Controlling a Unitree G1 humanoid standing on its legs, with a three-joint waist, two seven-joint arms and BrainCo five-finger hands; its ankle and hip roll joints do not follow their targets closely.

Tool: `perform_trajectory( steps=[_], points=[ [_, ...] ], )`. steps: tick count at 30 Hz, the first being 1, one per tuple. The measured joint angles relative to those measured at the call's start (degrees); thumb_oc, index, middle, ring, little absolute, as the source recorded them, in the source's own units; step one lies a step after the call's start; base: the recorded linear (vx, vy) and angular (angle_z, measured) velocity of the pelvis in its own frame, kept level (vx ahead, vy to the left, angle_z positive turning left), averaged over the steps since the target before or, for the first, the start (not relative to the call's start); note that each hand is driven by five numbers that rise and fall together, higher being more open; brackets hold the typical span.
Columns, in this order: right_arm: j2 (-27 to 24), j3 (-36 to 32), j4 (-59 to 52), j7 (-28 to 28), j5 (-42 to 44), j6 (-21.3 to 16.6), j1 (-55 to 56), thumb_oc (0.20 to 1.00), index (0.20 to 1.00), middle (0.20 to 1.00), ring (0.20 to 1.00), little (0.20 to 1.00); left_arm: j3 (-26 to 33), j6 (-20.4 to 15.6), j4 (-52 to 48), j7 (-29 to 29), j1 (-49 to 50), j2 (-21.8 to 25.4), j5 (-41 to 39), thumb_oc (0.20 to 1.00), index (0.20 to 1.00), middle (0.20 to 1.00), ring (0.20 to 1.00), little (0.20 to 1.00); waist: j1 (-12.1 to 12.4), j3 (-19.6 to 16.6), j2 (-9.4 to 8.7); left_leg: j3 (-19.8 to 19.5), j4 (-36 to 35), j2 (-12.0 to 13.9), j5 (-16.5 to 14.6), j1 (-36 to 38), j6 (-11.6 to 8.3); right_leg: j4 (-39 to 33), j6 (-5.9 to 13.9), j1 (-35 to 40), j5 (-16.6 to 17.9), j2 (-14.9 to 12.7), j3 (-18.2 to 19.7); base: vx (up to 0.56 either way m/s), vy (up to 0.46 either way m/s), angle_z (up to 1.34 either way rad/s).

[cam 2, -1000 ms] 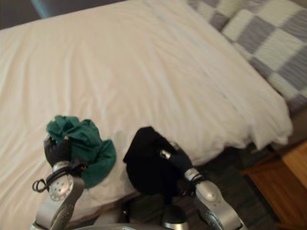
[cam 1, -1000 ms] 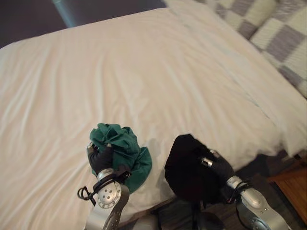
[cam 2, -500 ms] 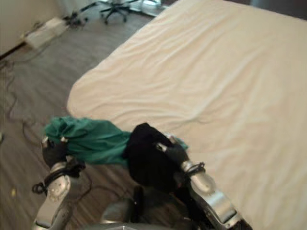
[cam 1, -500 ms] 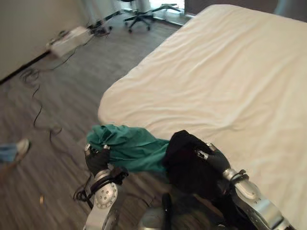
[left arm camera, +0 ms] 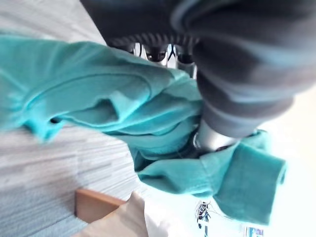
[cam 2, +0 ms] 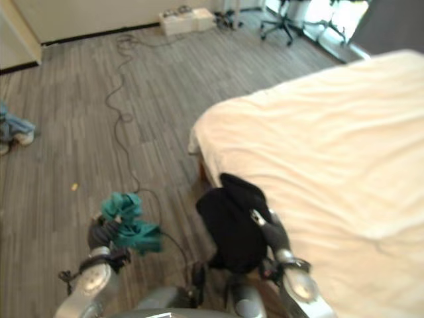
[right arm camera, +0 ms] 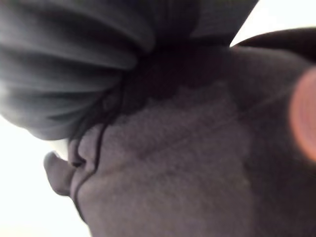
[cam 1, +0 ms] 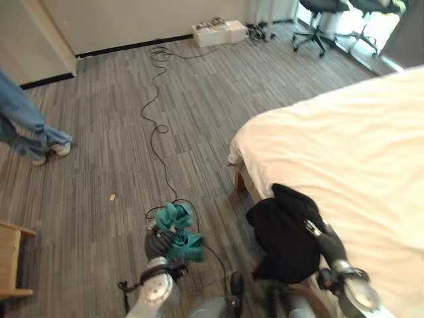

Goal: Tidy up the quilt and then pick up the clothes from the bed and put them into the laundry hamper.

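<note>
Green cloth [cam 1: 176, 228] is being gripped loosely by the left hand [cam 1: 159, 244] and black cloth [cam 1: 285, 232] by the right hand [cam 1: 322, 235], so trailing folds risk being dropped short of the hamper.

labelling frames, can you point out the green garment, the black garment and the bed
green garment [cam 1: 177, 228], left eye view, on the bunched cloth above the left hand
black garment [cam 1: 285, 235], left eye view, on its hanging middle
bed [cam 2: 331, 132], right eye view, on the bare white quilt
</note>
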Motion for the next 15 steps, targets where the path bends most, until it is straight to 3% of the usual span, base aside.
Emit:
perform_trajectory(
  steps=[1,2,3,4,7,8,9,10,11,13,14,15],
  points=[
    [0.1,0.2,2.0,-0.1,0.0,-0.5,-2.0,0.200,0.200,0.200,0.200,0.200,0.0,0.0,0.2,-0.2,-0.6,0.3,0.1,0.200,0.200,0.200,0.200,0.200,0.5,-0.1,-1.16,0.2,1.2,-0.2,0.1,-0.9,0.35,-2.0,-4.17,0.6,0.3,-0.7,-1.6,0.01,0.082,0.32],
    [1.6,0.2,5.7,-0.7,0.0,-0.4,-7.0,0.200,0.200,0.200,0.200,0.200,0.0,0.2,-0.2,-0.3,-2.0,1.2,0.1,0.200,0.200,0.200,0.200,0.200,1.3,0.1,-0.50,0.0,3.2,0.5,-0.2,-3.4,1.09,-4.5,-4.39,0.4,0.5,0.3,-1.6,0.00,0.113,0.11],
    [2.5,0.3,5.9,-0.9,0.0,-0.3,-9.0,0.200,0.200,0.200,0.200,0.200,0.1,0.3,-0.1,-0.2,-2.8,1.7,0.0,0.200,0.200,0.200,0.200,0.200,1.6,0.1,0.13,0.1,3.3,0.6,-0.4,-3.8,-0.60,-5.2,-4.29,0.5,0.5,0.5,-1.5,-0.01,0.123,0.01],
    [2.8,1.3,5.4,-0.7,0.0,-0.4,-11.5,0.200,0.200,0.200,0.200,0.200,0.5,0.4,-0.2,0.0,-3.7,1.9,0.0,0.200,0.200,0.200,0.200,0.200,1.5,-0.1,2.46,1.8,2.7,1.1,-0.1,-3.8,-1.36,-5.6,-3.43,0.5,0.4,0.7,-1.4,-0.02,0.115,-0.16],
    [2.9,2.3,4.8,0.4,-0.1,-0.3,-13.2,0.200,0.200,0.200,0.200,0.200,1.0,0.5,-0.3,0.7,-5.9,1.5,0.0,0.200,0.200,0.200,0.200,0.200,1.2,-0.3,6.91,4.2,1.6,1.0,-0.3,-2.7,-1.61,-6.0,-1.03,0.9,1.0,-0.1,-1.5,-0.03,0.069,-0.34],
    [3.0,2.4,4.7,0.6,-0.1,-0.2,-12.9,0.200,0.200,0.200,0.200,0.200,1.0,0.5,-0.4,0.7,-6.6,1.4,0.0,0.200,0.200,0.200,0.200,0.200,0.7,-0.2,7.24,4.4,2.2,0.8,-1.3,-2.9,-3.81,-7.6,-1.40,1.6,2.3,-0.8,-1.2,-0.04,0.033,-0.21],
    [3.3,2.5,4.6,0.5,0.0,0.0,-12.3,0.200,0.200,0.200,0.200,0.200,1.0,0.5,-0.5,0.7,-7.2,1.6,0.0,0.200,0.200,0.200,0.200,0.200,0.4,0.0,6.08,5.2,4.7,0.2,-4.9,-3.9,-8.03,-9.5,-2.25,2.3,5.3,-2.5,-1.6,-0.03,0.012,-0.12],
    [3.5,2.9,4.9,0.5,0.0,0.6,-11.9,0.200,0.200,0.200,0.200,0.200,1.1,0.6,-0.3,0.8,-8.0,1.5,0.0,0.200,0.200,0.200,0.200,0.200,0.6,0.5,4.21,3.5,10.0,-0.4,-5.5,-6.6,2.31,-10.4,-2.01,2.4,6.5,-4.2,-1.4,-0.04,-0.001,-0.32],
    [3.3,3.5,4.5,0.5,0.0,1.3,-11.3,0.200,0.200,0.200,0.200,0.200,1.1,0.7,-0.2,0.9,-9.1,1.9,0.0,0.200,0.200,0.200,0.200,0.200,0.6,0.3,2.75,-0.6,14.0,2.3,-5.8,-7.9,4.73,-11.8,-1.60,2.4,7.1,-5.1,0.2,-0.03,-0.006,-0.41],
    [1.4,3.4,3.7,0.6,0.0,1.3,-10.5,0.200,0.200,0.200,0.200,0.200,0.9,0.7,-0.1,1.1,-9.8,0.5,0.0,0.200,0.200,0.200,0.200,0.200,-0.8,0.1,4.33,-1.7,6.3,8.0,-4.4,-3.9,0.16,-13.0,0.13,3.5,7.8,-3.7,0.2,-0.02,-0.013,-0.12],
    [1.3,3.2,3.7,0.3,0.0,1.6,-10.0,0.200,0.200,0.200,0.200,0.200,0.6,0.9,0.1,1.0,-10.1,0.0,0.0,0.200,0.200,0.200,0.200,0.200,-1.8,0.1,4.16,-1.6,3.8,7.5,-2.9,-2.6,0.55,-14.3,1.74,4.1,8.4,-4.2,0.2,-0.01,-0.012,0.08],
    [2.0,1.8,3.5,1.8,0.0,1.6,-9.3,0.200,0.200,0.200,0.200,0.200,0.0,1.0,-1.0,1.8,-9.2,0.0,0.0,0.200,0.200,0.200,0.200,0.200,-2.3,0.8,3.82,-0.4,-1.5,6.6,-1.4,1.5,0.02,-24.0,5.09,9.5,11.3,-5.2,0.3,0.00,0.003,0.03]
  ],
)
